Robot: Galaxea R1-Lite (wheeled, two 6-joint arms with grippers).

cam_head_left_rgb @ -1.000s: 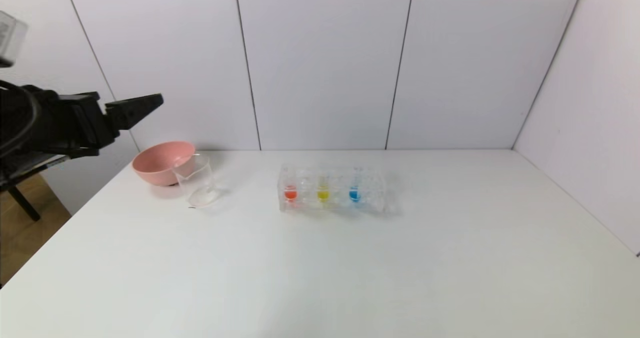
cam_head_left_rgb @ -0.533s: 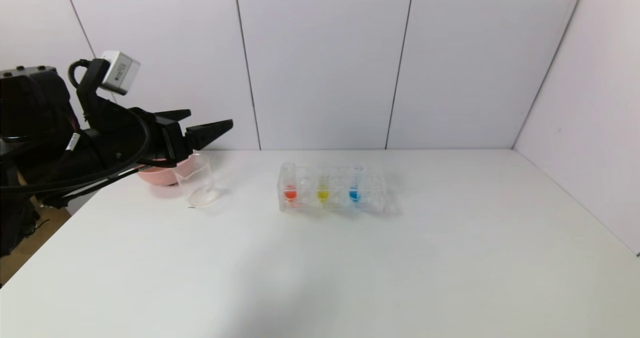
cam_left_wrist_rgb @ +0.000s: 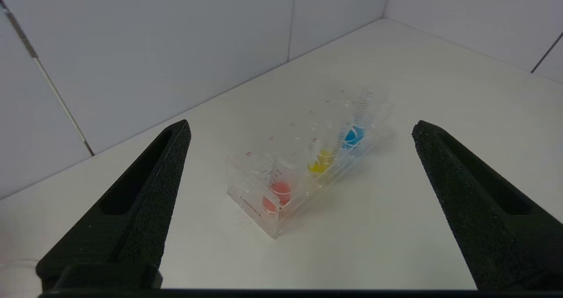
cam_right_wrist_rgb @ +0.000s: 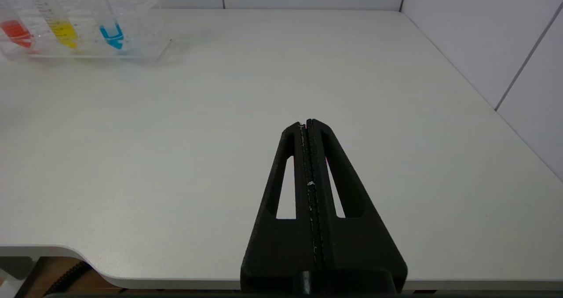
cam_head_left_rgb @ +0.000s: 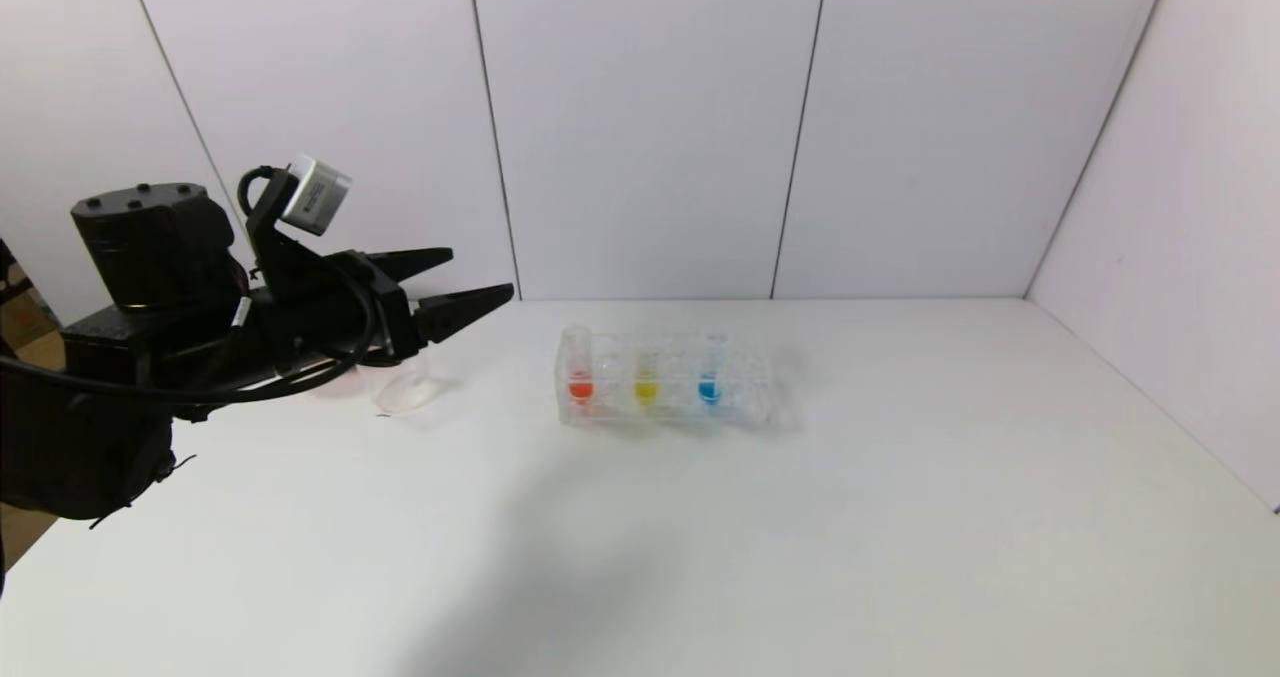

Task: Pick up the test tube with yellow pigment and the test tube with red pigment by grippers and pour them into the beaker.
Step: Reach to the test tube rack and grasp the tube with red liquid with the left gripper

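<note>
Standing in the clear tube rack point(cam_head_left_rgb: 665, 382) untouched, the test tube with red pigment point(cam_head_left_rgb: 579, 367) and the test tube with yellow pigment point(cam_head_left_rgb: 646, 377) await pickup; the beaker point(cam_head_left_rgb: 403, 382) looks empty; left gripper point(cam_head_left_rgb: 472, 282) hovers in front of it, fingers wide apart; right gripper point(cam_right_wrist_rgb: 306, 123) parked, pressed together

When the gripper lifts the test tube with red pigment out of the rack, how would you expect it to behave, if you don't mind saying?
The test tube with red pigment looks slim, clear and smooth, so it may slip between the pads and is probably fragile. Only its bottom holds liquid, so it is likely light. With a round body, it would probably roll if laid on the table.
</note>
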